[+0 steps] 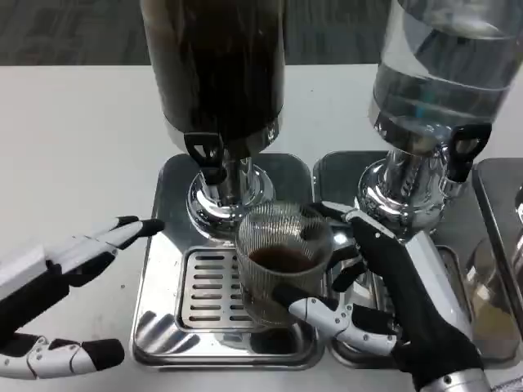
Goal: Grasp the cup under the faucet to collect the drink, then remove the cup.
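The ribbed glass cup (282, 265) holds a dark drink and sits over the slotted drip grate (214, 290), just in front of the dark dispenser's faucet (207, 155). The right hand (392, 286) is wrapped around its right side, thumb low across the front and fingers behind, so the cup is gripped. The cup looks slightly tilted and is only partly full (the liquid sits well below the rim); a jerky pull or a further lean could still slop the drink onto the steel tray (163, 245). Ribbed glass may also slip in smooth fingers if the hold loosens. Pulling it right risks knocking the neighbouring clear-water dispenser (441, 73) and its black tap handle (466, 147). The left hand (73, 261) waits at the tray's left edge, fingers spread and holding nothing. Both dispensers stand on a white table (73, 139); a dark floor shows beyond its far edge
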Available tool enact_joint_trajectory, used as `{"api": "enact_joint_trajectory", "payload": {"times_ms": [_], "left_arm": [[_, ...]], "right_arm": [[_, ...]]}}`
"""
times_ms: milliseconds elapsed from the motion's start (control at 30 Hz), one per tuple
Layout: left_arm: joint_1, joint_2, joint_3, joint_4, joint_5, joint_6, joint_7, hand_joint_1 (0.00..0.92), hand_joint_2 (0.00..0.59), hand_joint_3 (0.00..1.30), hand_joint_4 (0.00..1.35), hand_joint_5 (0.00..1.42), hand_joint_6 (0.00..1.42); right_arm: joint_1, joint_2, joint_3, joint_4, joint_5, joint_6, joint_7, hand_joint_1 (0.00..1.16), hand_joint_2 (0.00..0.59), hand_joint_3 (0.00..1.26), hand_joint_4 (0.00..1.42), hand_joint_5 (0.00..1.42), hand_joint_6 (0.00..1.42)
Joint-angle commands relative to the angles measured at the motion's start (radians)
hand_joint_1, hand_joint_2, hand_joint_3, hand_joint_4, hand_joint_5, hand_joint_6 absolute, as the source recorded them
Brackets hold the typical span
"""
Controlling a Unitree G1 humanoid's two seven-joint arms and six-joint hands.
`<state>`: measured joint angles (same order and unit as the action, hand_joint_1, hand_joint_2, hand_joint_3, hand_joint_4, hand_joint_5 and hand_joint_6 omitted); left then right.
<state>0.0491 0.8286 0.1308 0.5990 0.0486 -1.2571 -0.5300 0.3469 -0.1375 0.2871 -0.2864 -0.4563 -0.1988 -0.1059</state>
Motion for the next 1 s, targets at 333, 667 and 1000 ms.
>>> {"api": "enact_joint_trajectory", "payload": {"times_ms": [333,667,1000], "left_arm": [[0.059,0.047,-0.018,-0.087,-0.063,0.018,-0.001,0.0,0.093,0.04,0.0,0.0,0.08],[0.109,0.059,-0.031,-0.147,-0.1,0.034,-0.006,0.0,0.091,0.05,0.0,0.0,0.08],[0.133,0.069,-0.033,-0.186,-0.125,0.048,-0.013,0.0,0.093,0.05,0.0,0.0,0.08]], "right_arm": [[0.045,-0.004,0.0,-0.09,0.041,-0.051,0.016,0.67,0.253,0.43,0.47,0.62,0.78],[0.087,-0.006,-0.005,-0.131,0.053,-0.048,0.031,0.67,0.256,0.43,0.48,0.62,0.78],[0.12,-0.014,-0.004,-0.177,0.056,-0.049,0.05,0.68,0.251,0.43,0.48,0.62,0.78]]}}
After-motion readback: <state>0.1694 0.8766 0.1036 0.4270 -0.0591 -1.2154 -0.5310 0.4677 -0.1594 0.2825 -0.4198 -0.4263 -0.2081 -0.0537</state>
